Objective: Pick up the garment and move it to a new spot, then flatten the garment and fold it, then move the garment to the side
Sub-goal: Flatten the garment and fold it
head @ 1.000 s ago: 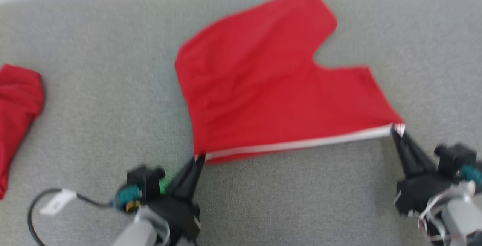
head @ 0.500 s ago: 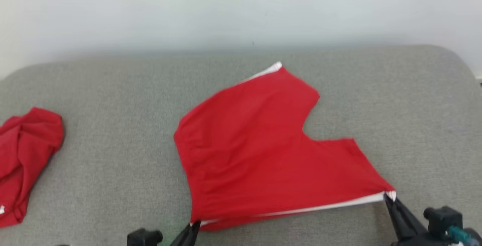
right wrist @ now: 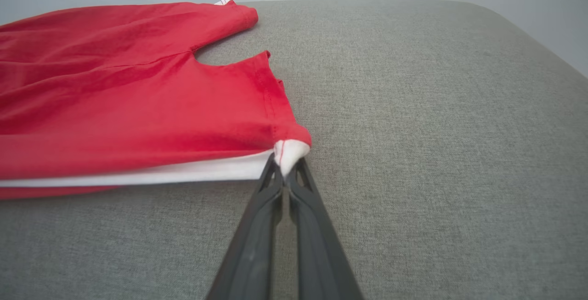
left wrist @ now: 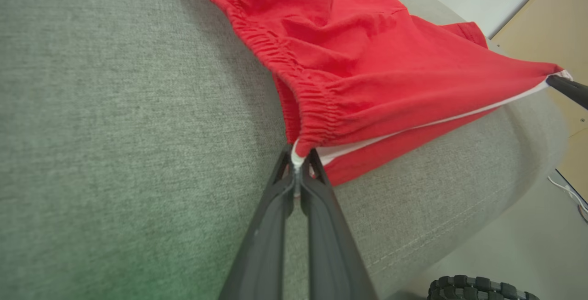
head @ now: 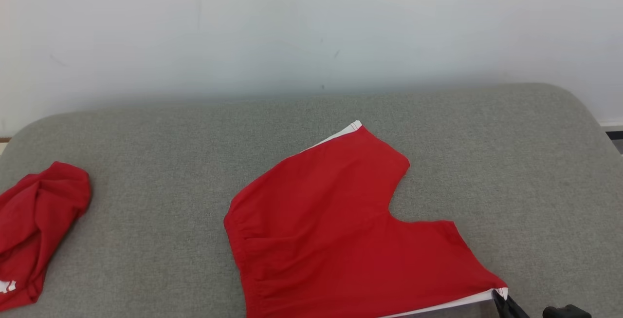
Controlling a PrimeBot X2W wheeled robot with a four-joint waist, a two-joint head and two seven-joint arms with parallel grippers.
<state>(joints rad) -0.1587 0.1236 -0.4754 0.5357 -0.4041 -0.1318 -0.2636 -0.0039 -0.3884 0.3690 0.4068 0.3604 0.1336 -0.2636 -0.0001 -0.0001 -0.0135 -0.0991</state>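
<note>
Pale wall (head: 292, 26) behind; grey fabric-covered counter (head: 146, 240) with rounded corners spans the head view. Garment (head: 340, 240), a pair of red shorts, lies spread on the counter right of centre, towards the near edge, one leg pointing to the far side and the other to the robot's right. Elastic waistband (left wrist: 285, 61) faces the robot's left. White side stripe (right wrist: 183, 173) runs along the garment's near edge, pulled into a straight line between the two grippers. Second red cloth (head: 34, 220) sits bunched at the far left of the counter, well apart from the garment. Left gripper (left wrist: 297, 155): fingers closed together, pinching the near waistband corner where the stripe ends. Right gripper (right wrist: 285, 171): fingers likewise closed, pinching the white corner of the near leg hem; its tips show at the bottom right of the head view. Both grippers reach in from the near side, fingertips at the garment's two near corners.
</note>
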